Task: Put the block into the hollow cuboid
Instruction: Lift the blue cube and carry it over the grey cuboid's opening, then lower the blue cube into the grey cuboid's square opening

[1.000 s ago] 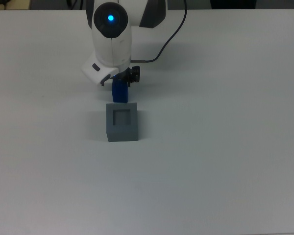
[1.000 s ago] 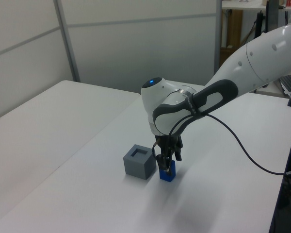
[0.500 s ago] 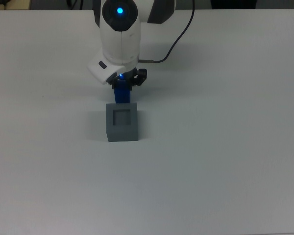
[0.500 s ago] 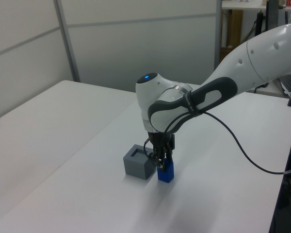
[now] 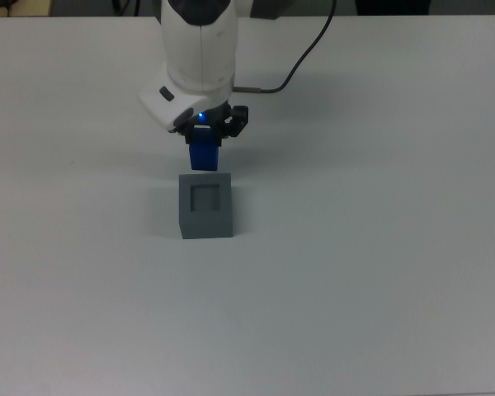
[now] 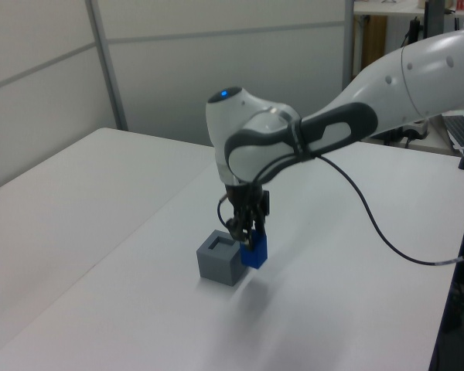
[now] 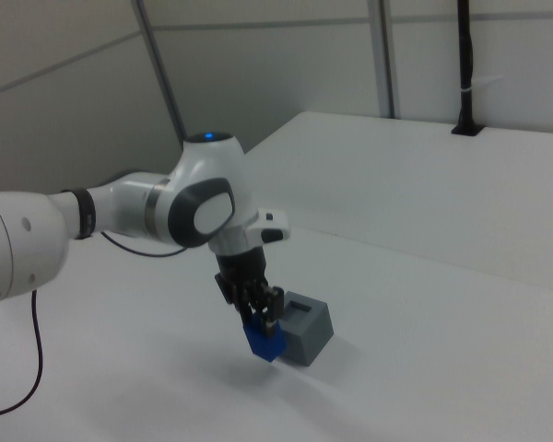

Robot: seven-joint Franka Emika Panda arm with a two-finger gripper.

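Gripping the block [image 6: 254, 251], fingers [image 6: 242, 229] have lifted it beside the hollow cuboid [image 6: 221, 260]

A plain white counter [image 5: 379, 272] carries the hollow cuboid [image 5: 205, 205], which sits flat on it, recess upward; a black cable [image 5: 301, 62] trails across the counter's far side.

the top view looked straight down on the white table [image 5: 379, 272] from close above. the left view and right view stood farther back, looking down obliquely from opposite sides. all three shared the hollow cuboid [image 5: 205, 205] [image 6: 221, 260] [image 7: 307, 328].
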